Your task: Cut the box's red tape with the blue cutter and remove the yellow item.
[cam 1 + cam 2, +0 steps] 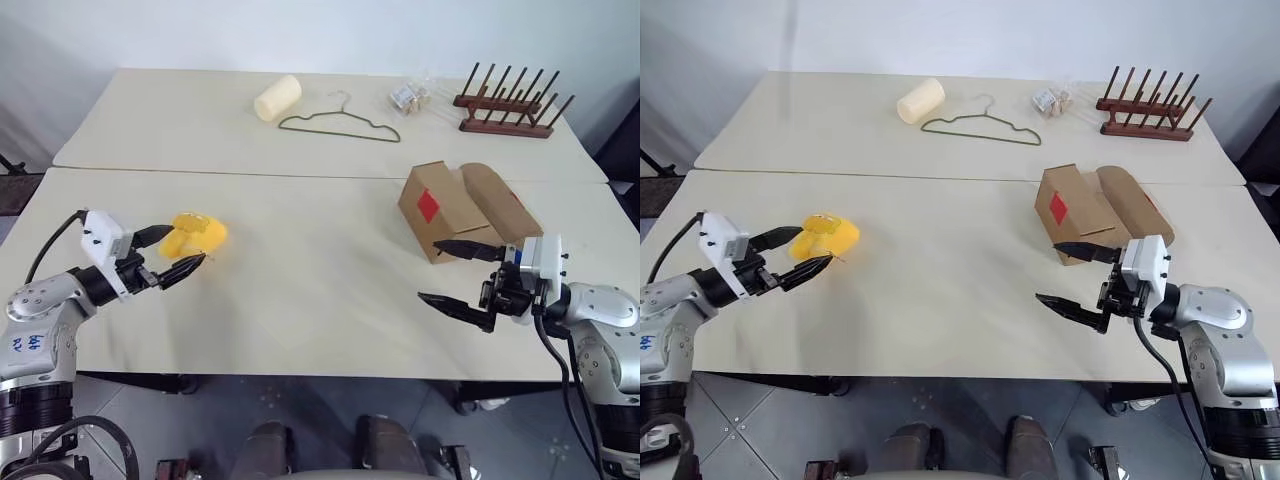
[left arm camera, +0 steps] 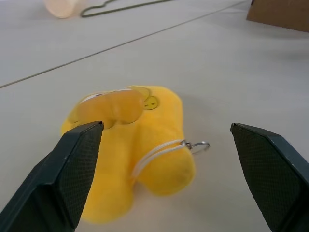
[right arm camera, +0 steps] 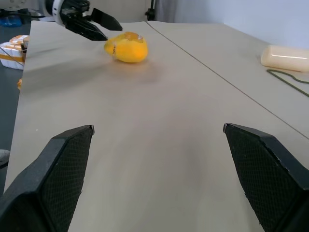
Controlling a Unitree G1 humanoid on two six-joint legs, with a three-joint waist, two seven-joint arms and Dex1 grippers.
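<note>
While level, left gripper [image 1: 176, 252] fingers spread, yellow item [image 1: 200, 233] beside.

Yellow item [image 1: 199, 234], lumpy plush with metal ring, lies on table at left; brown box [image 1: 447, 211] with red tape [image 1: 428, 206] square rests at right, flap open

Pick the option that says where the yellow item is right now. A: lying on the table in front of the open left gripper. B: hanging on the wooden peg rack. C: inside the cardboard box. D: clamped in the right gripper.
A: the yellow item lies on the table just ahead of the left gripper, whose fingers are spread and not closed on it, far from the box.
</note>
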